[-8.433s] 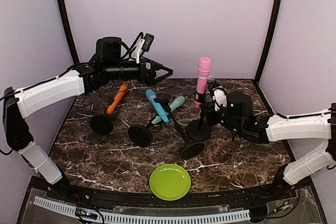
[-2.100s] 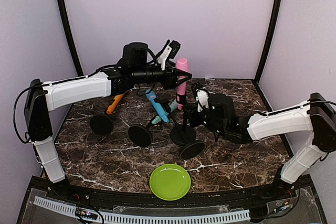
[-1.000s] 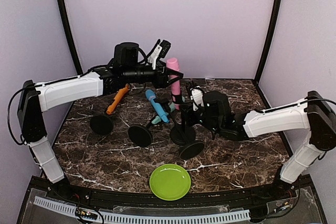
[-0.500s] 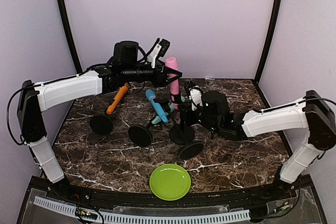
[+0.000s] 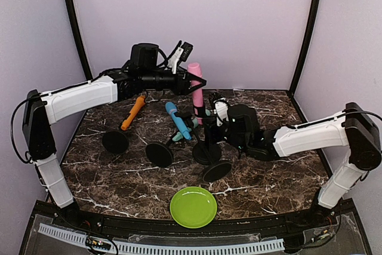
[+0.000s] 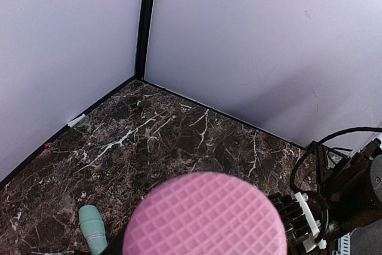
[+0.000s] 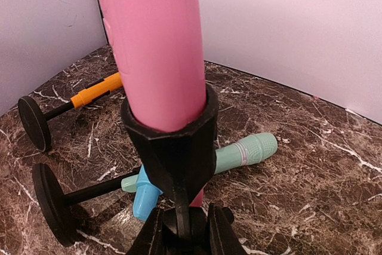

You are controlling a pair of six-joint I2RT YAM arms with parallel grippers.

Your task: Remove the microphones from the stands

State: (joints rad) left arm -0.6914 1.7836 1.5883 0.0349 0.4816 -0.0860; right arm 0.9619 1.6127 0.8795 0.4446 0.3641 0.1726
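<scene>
The pink microphone (image 5: 197, 97) stands upright in the black clip of its stand (image 5: 206, 150), near the middle of the table. My left gripper (image 5: 193, 80) comes in from the left and is shut on the microphone's head. In the left wrist view that head (image 6: 206, 216) fills the bottom and hides my fingers. Low down, my right gripper (image 5: 210, 128) is shut on the stand's thin stem. The right wrist view shows the clip (image 7: 173, 141) around the pink body (image 7: 155, 46), with my right gripper (image 7: 184, 237) pinching the stem below it.
A blue microphone (image 5: 178, 120), an orange one (image 5: 133, 112) and a teal one (image 7: 245, 150) lie on tipped black stands left of the pink one; their round bases (image 5: 159, 154) face forward. A green plate (image 5: 193, 206) sits at the near edge. Purple walls enclose the table.
The left gripper and the microphone's head have shifted slightly upward. The right gripper and stand have edged a little to the left. Both grips are unchanged.
</scene>
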